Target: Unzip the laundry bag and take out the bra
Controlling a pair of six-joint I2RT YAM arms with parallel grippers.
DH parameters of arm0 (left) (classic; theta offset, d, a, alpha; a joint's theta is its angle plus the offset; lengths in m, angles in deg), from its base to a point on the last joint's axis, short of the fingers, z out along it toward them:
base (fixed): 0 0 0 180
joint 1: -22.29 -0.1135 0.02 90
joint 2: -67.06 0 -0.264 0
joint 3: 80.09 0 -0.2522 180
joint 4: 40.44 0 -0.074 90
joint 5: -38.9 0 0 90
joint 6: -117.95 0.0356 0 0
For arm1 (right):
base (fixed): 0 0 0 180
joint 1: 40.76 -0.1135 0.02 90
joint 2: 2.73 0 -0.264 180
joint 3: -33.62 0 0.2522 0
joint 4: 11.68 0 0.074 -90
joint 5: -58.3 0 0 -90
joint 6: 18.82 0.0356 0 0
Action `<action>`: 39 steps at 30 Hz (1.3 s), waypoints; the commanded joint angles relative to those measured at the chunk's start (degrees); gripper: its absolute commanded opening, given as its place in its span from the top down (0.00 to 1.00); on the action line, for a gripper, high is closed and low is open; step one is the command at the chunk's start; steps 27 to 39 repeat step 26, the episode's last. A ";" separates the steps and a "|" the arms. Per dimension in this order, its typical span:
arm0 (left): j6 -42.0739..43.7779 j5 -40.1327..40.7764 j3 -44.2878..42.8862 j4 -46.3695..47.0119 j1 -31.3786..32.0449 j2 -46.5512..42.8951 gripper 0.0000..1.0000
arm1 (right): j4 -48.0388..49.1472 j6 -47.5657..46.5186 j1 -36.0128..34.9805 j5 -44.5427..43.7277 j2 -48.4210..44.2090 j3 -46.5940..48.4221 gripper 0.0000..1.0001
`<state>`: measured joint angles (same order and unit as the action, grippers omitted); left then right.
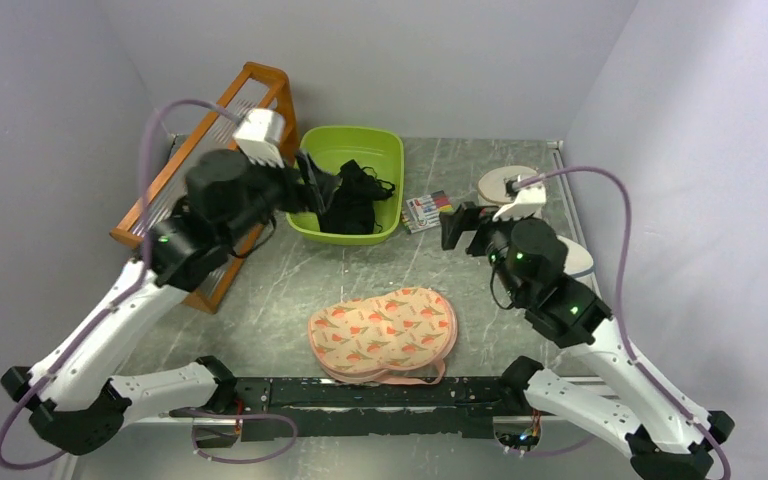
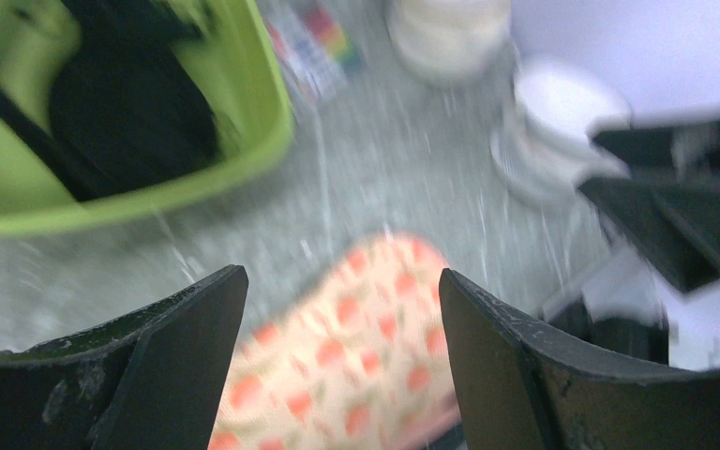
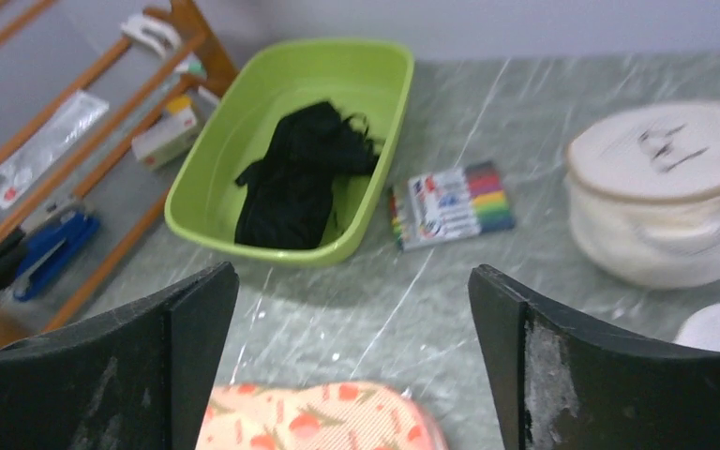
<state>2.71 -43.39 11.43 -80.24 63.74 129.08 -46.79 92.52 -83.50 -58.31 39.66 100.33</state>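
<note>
The laundry bag (image 1: 383, 332) lies flat on the table near the front edge, printed side up, with its pink loop toward the arm bases. It also shows in the left wrist view (image 2: 347, 347) and the right wrist view (image 3: 319, 422). The black bra (image 1: 352, 200) lies limp inside a green basin (image 1: 352, 135), also in the right wrist view (image 3: 300, 183). My left gripper (image 1: 312, 185) is open and empty, raised beside the basin's left side. My right gripper (image 1: 457, 228) is open and empty, raised right of the basin, beyond the bag.
A wooden rack (image 1: 250, 90) with small items stands at the back left. A marker pack (image 1: 428, 210) lies right of the basin. White lidded tubs (image 1: 505, 183) stand at the back right, behind my right arm.
</note>
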 commanded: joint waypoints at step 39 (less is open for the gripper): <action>16.98 8.33 -21.14 0.58 0.02 -7.04 0.01 | 3.93 -18.86 0.33 -7.15 -2.41 21.89 0.00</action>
